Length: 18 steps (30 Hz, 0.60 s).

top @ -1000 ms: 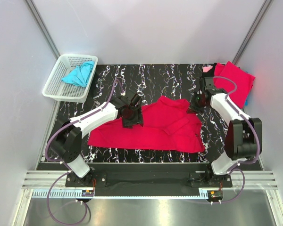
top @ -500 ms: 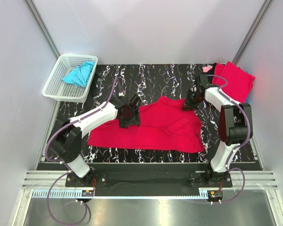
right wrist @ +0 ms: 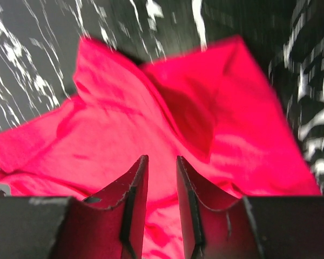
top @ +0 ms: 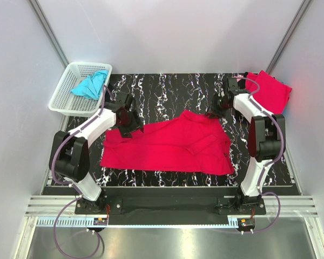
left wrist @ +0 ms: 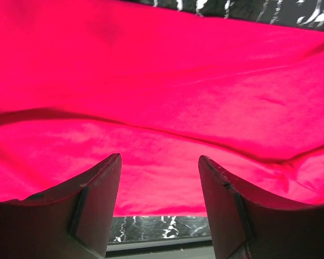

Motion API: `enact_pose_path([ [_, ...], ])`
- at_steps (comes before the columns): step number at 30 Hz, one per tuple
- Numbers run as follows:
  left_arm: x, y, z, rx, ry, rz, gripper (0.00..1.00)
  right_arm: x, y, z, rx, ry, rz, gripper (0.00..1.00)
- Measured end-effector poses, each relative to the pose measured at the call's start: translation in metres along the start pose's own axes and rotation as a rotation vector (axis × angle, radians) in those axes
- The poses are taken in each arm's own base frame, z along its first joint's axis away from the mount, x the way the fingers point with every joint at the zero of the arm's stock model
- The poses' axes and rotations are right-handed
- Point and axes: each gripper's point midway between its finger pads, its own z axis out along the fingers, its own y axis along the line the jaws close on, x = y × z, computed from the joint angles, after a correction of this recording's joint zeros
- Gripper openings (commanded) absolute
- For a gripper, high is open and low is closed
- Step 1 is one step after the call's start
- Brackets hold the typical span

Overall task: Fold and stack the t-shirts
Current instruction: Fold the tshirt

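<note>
A crimson t-shirt (top: 167,145) lies spread on the black marbled table, one sleeve folded over its right half. My left gripper (top: 127,121) hovers at the shirt's far left corner, open, with mostly red cloth (left wrist: 162,81) beyond its fingertips (left wrist: 110,167). My right gripper (top: 215,110) sits over the shirt's far right corner, its jaws a narrow gap apart above rumpled cloth (right wrist: 167,108), gripping nothing. A folded red t-shirt (top: 271,90) lies at the back right. A turquoise t-shirt (top: 90,85) is bunched in the basket.
The white lattice basket (top: 65,102) stands at the back left, on the table's corner. Grey walls with metal posts close in on the left, back and right. The table's near edge (left wrist: 162,245) shows in the left wrist view.
My left gripper moved left from the shirt's middle to its far left corner. My right gripper moved toward the far right corner and its jaws parted from shut, leaving that corner lying as before.
</note>
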Motion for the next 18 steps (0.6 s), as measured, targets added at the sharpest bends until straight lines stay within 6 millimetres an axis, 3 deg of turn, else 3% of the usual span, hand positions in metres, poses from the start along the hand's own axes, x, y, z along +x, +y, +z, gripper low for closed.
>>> enact_pose_path([
  [5, 0.0, -0.005, 0.007, 0.066, 0.05, -0.012, 0.64, -0.026, 0.004, 0.018, 0.007, -0.027, -0.001, 0.34],
  [10, 0.005, -0.013, 0.009, 0.12, 0.081, -0.003, 0.64, -0.02, -0.002, 0.023, 0.024, -0.002, 0.016, 0.34],
  [13, 0.013, -0.017, 0.009, 0.138, 0.103, 0.017, 0.64, -0.003, -0.007, 0.016, 0.029, 0.011, 0.03, 0.34],
  [18, 0.048, -0.048, 0.008, 0.18, 0.141, 0.146, 0.63, 0.051, -0.024, -0.006, 0.051, 0.064, 0.059, 0.33],
])
